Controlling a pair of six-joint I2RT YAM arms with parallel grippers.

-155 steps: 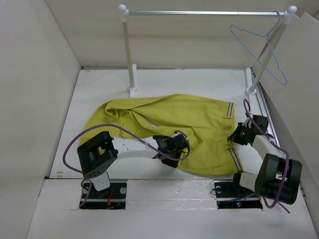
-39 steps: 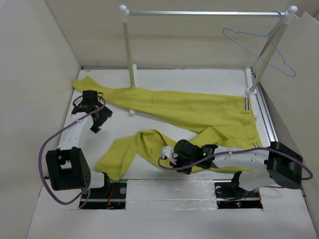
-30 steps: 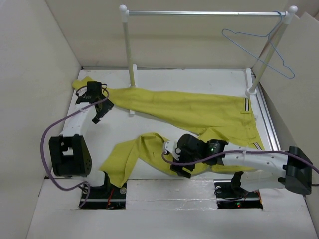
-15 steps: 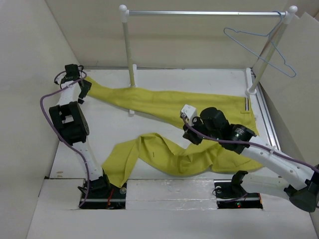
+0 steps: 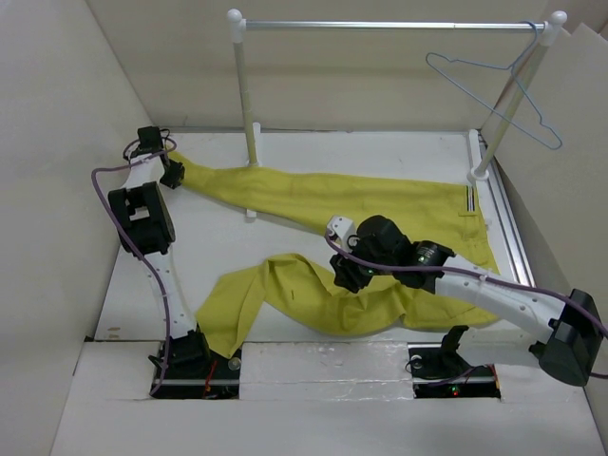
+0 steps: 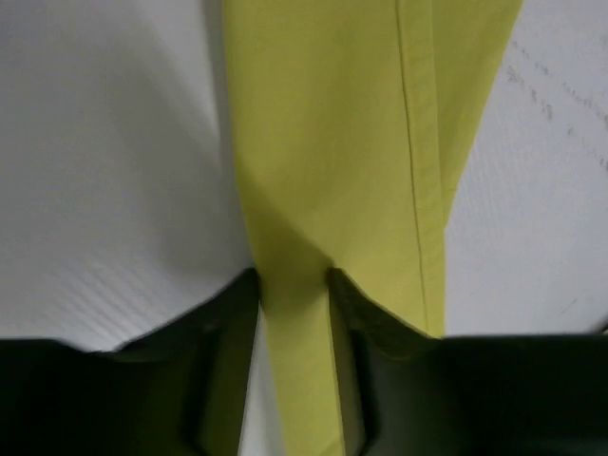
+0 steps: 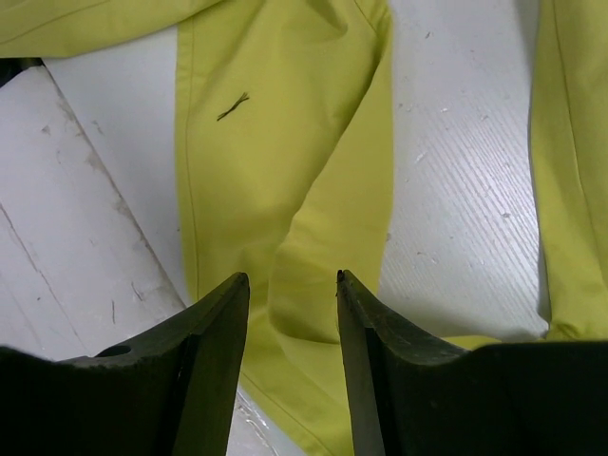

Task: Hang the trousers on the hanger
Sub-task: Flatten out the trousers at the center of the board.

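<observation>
The mustard-yellow trousers point(image 5: 361, 199) lie flat on the white table. One leg runs from the back-left corner to the striped waistband point(image 5: 468, 199) at the right. The other leg curls along the front. My left gripper point(image 5: 174, 174) is at the back-left corner, closing on the end of the far leg; in the left wrist view the trousers point(image 6: 323, 142) narrow into the left gripper point(image 6: 292, 275). My right gripper point(image 5: 344, 275) hovers open over the near leg, and the trousers point(image 7: 285, 142) show below the right gripper point(image 7: 293, 277). The pale blue hanger point(image 5: 494, 90) hangs at the rail's right end.
A white-posted rail point(image 5: 380, 25) with a metal bar stands across the back; its left post point(image 5: 249, 142) rises beside the far leg. Beige walls close in the table on the left, back and right.
The left gripper has moved to the far leg's end at the back-left corner and is closing. The right gripper has moved up and leftward from the waistband to over the near leg.
</observation>
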